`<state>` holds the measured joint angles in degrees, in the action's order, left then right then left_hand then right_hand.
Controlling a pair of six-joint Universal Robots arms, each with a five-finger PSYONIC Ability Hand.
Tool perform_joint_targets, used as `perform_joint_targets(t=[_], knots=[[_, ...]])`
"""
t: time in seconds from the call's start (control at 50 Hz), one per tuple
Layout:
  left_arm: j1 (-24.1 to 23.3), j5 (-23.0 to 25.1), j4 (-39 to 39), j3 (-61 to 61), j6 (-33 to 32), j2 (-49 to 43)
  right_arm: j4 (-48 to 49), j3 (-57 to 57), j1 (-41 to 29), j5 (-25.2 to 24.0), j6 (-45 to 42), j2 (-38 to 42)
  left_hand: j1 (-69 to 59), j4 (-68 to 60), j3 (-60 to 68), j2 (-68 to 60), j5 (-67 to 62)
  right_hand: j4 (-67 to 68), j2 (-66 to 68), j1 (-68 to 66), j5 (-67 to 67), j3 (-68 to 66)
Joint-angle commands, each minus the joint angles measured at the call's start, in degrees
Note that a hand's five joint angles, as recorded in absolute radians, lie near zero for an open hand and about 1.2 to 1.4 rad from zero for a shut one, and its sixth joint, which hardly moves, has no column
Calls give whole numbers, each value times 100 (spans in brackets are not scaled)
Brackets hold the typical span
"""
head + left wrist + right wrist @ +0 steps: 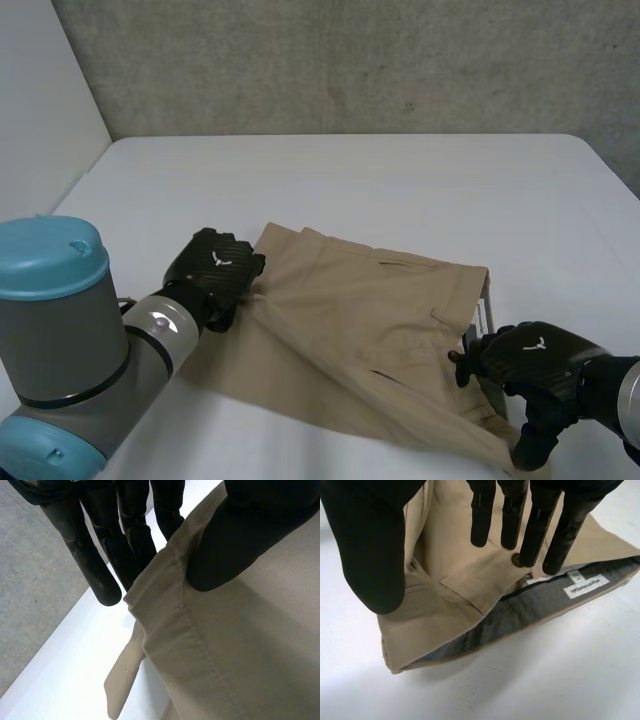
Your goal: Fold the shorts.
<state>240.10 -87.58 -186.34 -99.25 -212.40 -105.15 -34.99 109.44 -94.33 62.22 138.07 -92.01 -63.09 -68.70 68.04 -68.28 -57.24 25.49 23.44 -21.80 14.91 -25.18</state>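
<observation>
L to R. The grey-and-blue joint [60, 330] of the L arm is closest to the cam. The left hand [215, 268] is at the leg-hem end of the shorts [370, 320], which lie spread across the near half of the white surface [400, 180]. In the left wrist view the thumb [240, 540] sits on top of the hem [165, 595] w/ fingers [125, 535] running behind the cloth edge, so the hem is pinched between them. One finger hangs free beside it.

Mid cloth is tan w/ a diag crease.

The right hand [530, 365] is at the waistband end, fingers straight and spread from the thumb, holding nothing. In its wrist view the fingertips [520, 535] hover over the button [516, 559]. Grey lining [510, 615] and a label [585, 586] show where the waistband gapes.

Step in hand, I'd judge: get both ends gripped before folding. To do it well:
- R hand should close through both waistband layers, not just the top flap.
- L pinch wants to sit past the seam so the cloth can't slip.
- Lift both ends evenly and keep the cloth taut, so the crease isn't trapped in the fold.
</observation>
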Motion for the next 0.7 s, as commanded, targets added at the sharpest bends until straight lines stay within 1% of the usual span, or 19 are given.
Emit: perform_joint_targets(t=[0.02,0.1,0.16,0.22,0.26,0.38,0.4,0.44,0.46,0.48,0.58,0.66,0.7], knots=[[28,-14,10,-112,6,126,10,51,-6,-8,124,-159,-1691,-1130,1196,-1172,-1276,1117,1322,-1486,1175,-1148],[63,-5,-7,-42,6,127,10,218,-15,-17,291,-458,-1691,-1130,1196,-1172,-1276,1117,1322,-1486,1175,-1148],[81,-14,-7,20,6,92,45,411,-6,-43,317,-493,-1691,-1130,1196,-1172,-1276,1117,1322,-1486,1175,-1148],[81,-14,-7,72,15,56,71,648,3,-166,309,-519,-1691,-1130,1196,-1172,-1276,1117,1322,-1486,1175,-1148],[90,-14,-16,90,15,21,115,841,3,-332,291,-511,-1691,-1130,1196,-1172,-1276,1117,1322,-1486,1175,-1148],[90,-23,-7,134,32,-49,370,1018,38,-360,265,-511,-1691,-1130,1196,-1172,-1276,1134,1338,-1503,1191,-1165],[90,-23,1,143,32,-49,457,1044,46,-360,256,-502,-1691,-1130,1196,-1172,-1276,1301,1505,-1670,1358,-1331],[90,-23,10,134,41,-49,581,1088,38,-360,238,-493,-1691,-1130,1196,-1172,-1276,2289,2494,-2658,2347,-2320],[90,-23,19,134,59,-49,738,1115,38,-360,230,-467,-1691,-1130,1196,-1172,-1276,4160,4364,-4529,4217,-4190],[72,-23,37,134,76,-49,826,1123,38,-360,230,-458,-1691,-1130,1196,-1172,-1276,5377,5582,-5746,5435,-5408],[55,-14,291,125,129,205,1249,729,-6,-246,98,-502,-1691,-1130,1196,-1172,-1276,5451,5656,-5820,5509,-5482],[63,-5,739,151,243,1012,1249,-307,-50,-184,211,-712,-1691,-1130,1196,-1172,-1276,5451,5656,-5820,5509,-5482],[63,-5,810,152,287,1268,1249,-780,-76,-123,413,-914,-1691,-1130,1196,-1172,-1276,5451,5656,-5820,5509,-5482]])
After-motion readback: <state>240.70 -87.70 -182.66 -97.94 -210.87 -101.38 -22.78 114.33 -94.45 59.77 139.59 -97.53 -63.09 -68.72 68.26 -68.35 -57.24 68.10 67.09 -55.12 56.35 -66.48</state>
